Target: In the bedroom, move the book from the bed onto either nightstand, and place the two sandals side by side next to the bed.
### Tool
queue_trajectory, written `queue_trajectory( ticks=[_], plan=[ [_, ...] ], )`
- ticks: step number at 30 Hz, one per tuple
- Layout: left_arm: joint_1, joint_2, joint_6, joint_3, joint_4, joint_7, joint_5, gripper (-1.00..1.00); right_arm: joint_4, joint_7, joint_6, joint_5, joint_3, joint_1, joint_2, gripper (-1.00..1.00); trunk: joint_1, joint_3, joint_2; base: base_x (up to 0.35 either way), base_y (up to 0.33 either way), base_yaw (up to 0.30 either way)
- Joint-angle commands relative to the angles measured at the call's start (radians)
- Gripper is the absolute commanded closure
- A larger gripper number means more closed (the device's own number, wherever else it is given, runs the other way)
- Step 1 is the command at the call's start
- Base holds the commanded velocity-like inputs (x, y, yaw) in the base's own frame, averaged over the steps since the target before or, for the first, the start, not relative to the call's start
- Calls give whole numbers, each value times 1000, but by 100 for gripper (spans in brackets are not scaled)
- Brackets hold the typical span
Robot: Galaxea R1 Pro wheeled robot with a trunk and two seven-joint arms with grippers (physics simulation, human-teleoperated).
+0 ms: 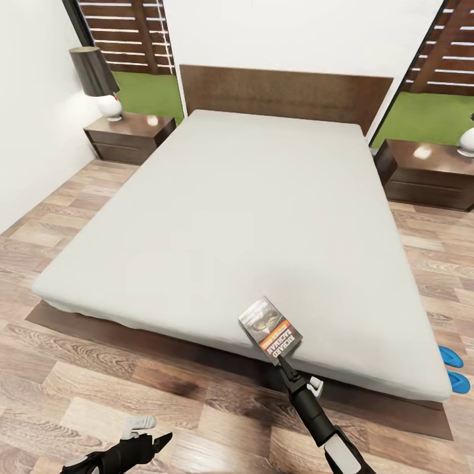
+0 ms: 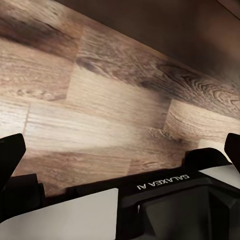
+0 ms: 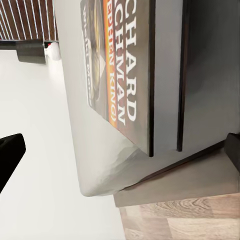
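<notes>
Right gripper (image 1: 288, 364) is reached to the small dark grey paperback book (image 1: 270, 327) at lower centre on the pale mattress (image 1: 217, 217); fingers spread, book's long axis in line, just ahead.

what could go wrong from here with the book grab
The small dark grey paperback with the orange band lies at the very foot edge of the pale grey mattress, so a push from the right gripper may slide it further up the bed or tip it to the floor. The right wrist view shows the jaws spread wide with the book ahead; closing early would likely catch nothing. The two bright blue flip-flops lie by the bed's corner, in the path to the right dark brown nightstand.
</notes>
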Motion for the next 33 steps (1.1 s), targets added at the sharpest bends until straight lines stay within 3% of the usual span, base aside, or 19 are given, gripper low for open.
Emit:
queue_trajectory(
  ticks=[1,15,22,33],
  plan=[
    [0,0,10,0,-1,-3,10,-100,1,4,10,-6,-2,0,0,-100,0,-1,0,0,0,0],
    [0,0,10,0,-1,-3,10,-100,1,4,11,-6,-2,0,0,-100,0,-1,0,0,0,0],
    [0,0,10,-1,-1,-3,10,-100,1,4,11,-6,-2,0,0,-100,27,-22,-49,0,0,0],
    [0,0,10,0,-1,-2,10,-100,2,4,11,-6,-2,0,0,-100,27,-22,-49,5,0,0]
  ],
)
